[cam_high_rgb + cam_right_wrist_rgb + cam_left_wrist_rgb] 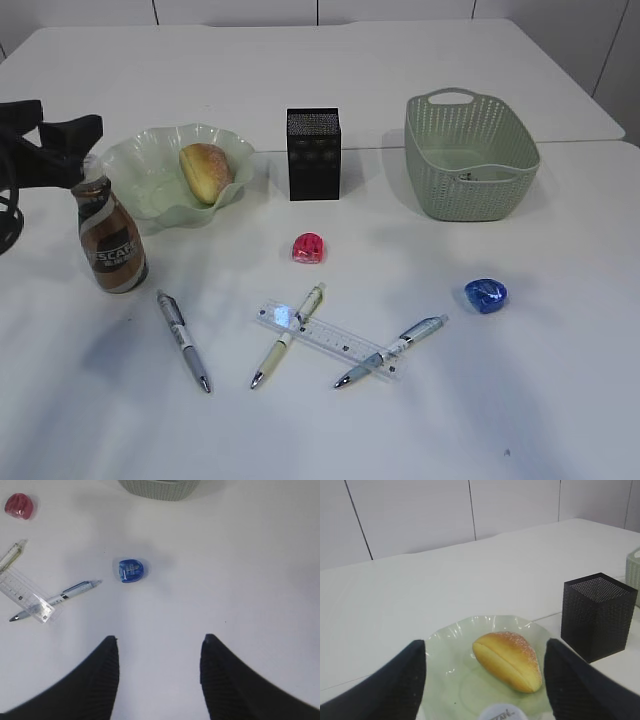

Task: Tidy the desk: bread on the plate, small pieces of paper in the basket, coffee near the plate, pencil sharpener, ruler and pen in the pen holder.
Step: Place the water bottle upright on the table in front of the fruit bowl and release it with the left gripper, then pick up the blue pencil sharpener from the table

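The bread lies in the plate. The coffee stands upright just left of the plate, its white cap below my open left gripper, whose fingers are clear of it. One red pencil sharpener and one blue rest on the desk. The ruler lies crossed with two pens; a third pen lies apart. The pen holder and basket stand behind. My right gripper hangs open over bare desk. Small pieces of paper are out of view.
The left arm reaches in from the left edge, above the bottle. A seam between two tabletops runs behind the basket. The blue sharpener lies ahead of the right gripper, slightly left.
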Robot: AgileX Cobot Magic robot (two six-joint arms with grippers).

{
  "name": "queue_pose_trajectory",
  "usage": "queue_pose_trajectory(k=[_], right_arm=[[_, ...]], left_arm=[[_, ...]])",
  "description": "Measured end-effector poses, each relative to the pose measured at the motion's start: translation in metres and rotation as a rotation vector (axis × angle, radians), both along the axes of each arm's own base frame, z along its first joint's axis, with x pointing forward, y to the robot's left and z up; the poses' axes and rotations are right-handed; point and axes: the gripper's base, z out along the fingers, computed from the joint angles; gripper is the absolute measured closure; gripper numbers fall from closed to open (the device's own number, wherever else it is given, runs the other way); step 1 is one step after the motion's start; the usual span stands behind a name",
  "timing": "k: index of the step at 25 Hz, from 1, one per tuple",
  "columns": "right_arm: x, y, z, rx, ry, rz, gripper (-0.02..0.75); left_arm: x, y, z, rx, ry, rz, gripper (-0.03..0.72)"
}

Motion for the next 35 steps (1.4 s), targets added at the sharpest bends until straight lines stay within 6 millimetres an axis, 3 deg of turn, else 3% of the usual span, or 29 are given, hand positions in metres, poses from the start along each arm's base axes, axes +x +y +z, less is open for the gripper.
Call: queue_pose_trajectory(k=[10,17,24,30,35], right_arm=[[0.000,-0.001,0.000,-0.008,-0.001,0.000,0.318],[0.000,0.002,0.000,0.018,0.005,0.020,0.318],[-0.004,0.010,0.001,0.090,0.011,0.082,0.318],[-0.013,0.010,0.009,0.103,-0.022,0.094,0.318],[-0.014,0.010,0.009,0.107,-0.022,0.095,0.318]], left_arm=[[-0.041,0.014,0.071,0.021,0.057,0.113,0.169],[-0.079,0.029,0.134,0.007,0.281,0.247,0.171],[-0.115,0.040,0.190,0.038,0.533,0.346,0.241],[-0.141,0.045,0.202,0.080,0.769,0.390,0.251],[-0.152,0.035,0.199,0.112,0.847,0.249,0.251]])
